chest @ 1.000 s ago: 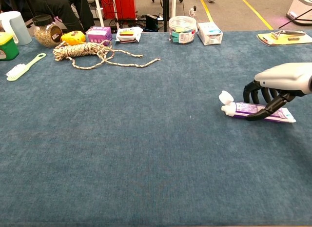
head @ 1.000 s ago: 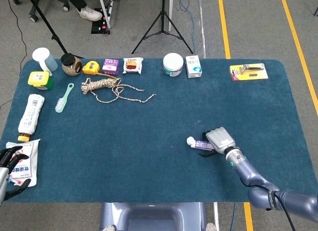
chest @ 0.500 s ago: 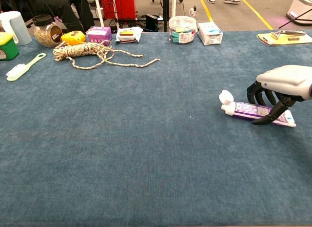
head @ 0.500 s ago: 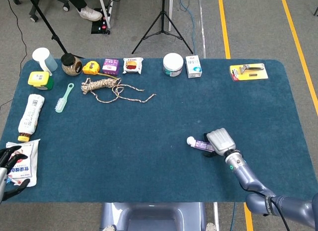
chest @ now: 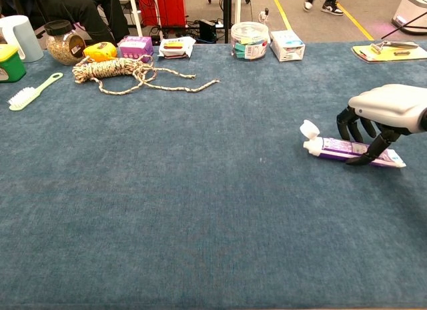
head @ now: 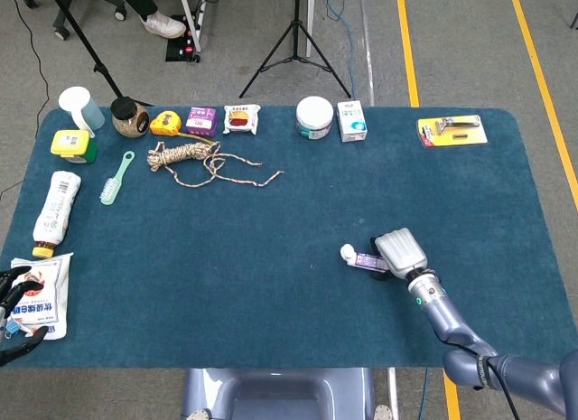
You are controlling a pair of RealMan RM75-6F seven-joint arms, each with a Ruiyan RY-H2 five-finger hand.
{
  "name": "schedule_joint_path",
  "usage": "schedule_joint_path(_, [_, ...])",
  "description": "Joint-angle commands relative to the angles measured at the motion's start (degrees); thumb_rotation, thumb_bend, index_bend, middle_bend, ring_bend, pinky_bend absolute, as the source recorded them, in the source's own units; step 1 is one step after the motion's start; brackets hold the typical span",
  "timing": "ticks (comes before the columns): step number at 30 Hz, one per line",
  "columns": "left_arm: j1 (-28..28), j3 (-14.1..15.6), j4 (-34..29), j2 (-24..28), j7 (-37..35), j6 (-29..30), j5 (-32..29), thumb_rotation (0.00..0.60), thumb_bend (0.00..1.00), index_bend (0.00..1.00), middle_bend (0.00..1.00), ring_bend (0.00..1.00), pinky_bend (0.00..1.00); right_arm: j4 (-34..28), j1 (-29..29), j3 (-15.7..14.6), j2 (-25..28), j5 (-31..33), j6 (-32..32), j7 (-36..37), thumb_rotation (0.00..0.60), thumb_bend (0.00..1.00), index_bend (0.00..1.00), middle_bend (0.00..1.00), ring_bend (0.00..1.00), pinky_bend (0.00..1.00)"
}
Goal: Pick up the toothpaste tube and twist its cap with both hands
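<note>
The purple-and-white toothpaste tube (chest: 337, 149) lies on the blue cloth right of centre, its white flip cap (chest: 309, 129) pointing left and hinged open. My right hand (chest: 383, 110) arches over the tube's rear half, with the dark fingers (chest: 353, 127) behind it and the thumb pressed on its near edge, gripping it low over the cloth. The head view shows the same tube (head: 366, 258) poking out left of that right hand (head: 400, 250). At the table's near-left corner my left hand (head: 13, 303) has its fingers spread and holds nothing.
A white packet (head: 41, 294) lies by the left hand, with a white bottle (head: 56, 203) behind it. Along the far edge are a rope (chest: 113, 71), brush (chest: 30, 91), jar (chest: 65, 43), small boxes, a tub (chest: 249, 40) and a razor card (head: 452, 130).
The right hand stayed over the tube's rear half and closed a little more around it. The left hand stayed at about the same height at the corner.
</note>
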Motion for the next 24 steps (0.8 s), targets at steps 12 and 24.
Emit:
schedule_joint_path(12, [0.40, 0.01, 0.04, 0.54, -0.14, 0.58, -0.08, 0.600, 0.18, 0.32, 0.21, 0.18, 0.21, 2.27, 0.68, 1.29, -1.51, -0.74, -2.60, 0.94, 0.469, 0.29, 0.51, 0.56, 0.58, 0.55])
schedule_joint_path(24, [0.91, 0.30, 0.36, 0.41, -0.35, 0.81, -0.31, 0.600, 0.18, 0.32, 0.21, 0.18, 0.21, 2.47, 0.61, 3.51, -1.07, 1.15, -5.42, 5.78, 0.600, 0.30, 0.69, 0.71, 0.73, 0.71])
